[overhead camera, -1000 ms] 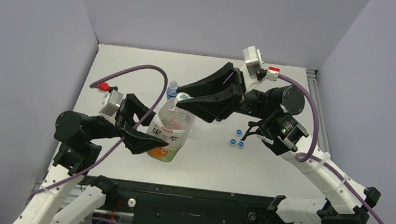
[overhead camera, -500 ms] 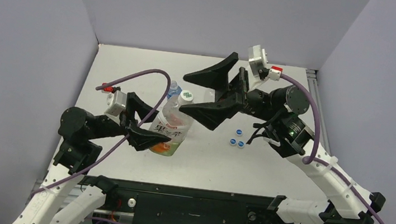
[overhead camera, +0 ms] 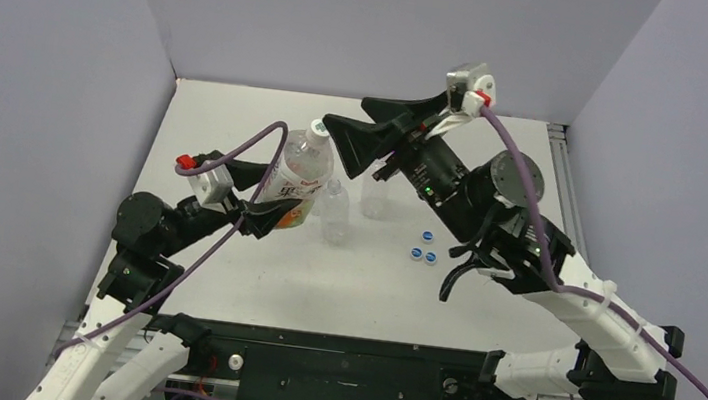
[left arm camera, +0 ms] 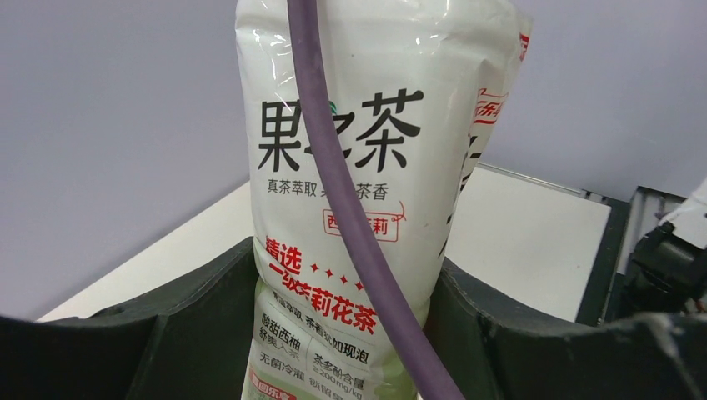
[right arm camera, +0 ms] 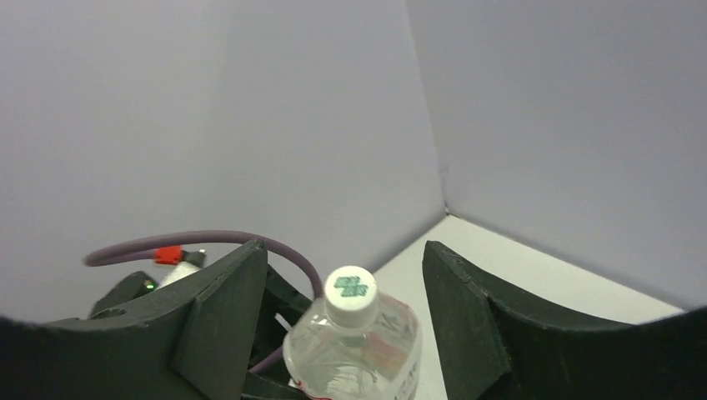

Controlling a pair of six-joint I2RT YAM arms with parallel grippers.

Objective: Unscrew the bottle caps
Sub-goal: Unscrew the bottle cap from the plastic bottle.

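Left wrist view cuts off the top and bottom of the wide labelled bottle (left arm camera: 400,83). A purple cable (left arm camera: 321,150) crosses its glossy printed film, and the left gripper (left arm camera: 350,333) has its black fingers clamped on the sides. The bottle tilts over the left of the matte white table (overhead camera: 371,282), boxed by pale lilac walls (overhead camera: 350,18). The right gripper (right arm camera: 346,275) is spread wide around the bottle's white cap (right arm camera: 351,287) without touching it, and three blue caps (overhead camera: 425,249) lie loose to the right of two plain clear bottles (overhead camera: 334,210).

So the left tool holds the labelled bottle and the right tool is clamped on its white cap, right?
Not clamped: the right tool is open, fingers clear either side of the white cap, per the right wrist view. The left tool does hold the labelled bottle.
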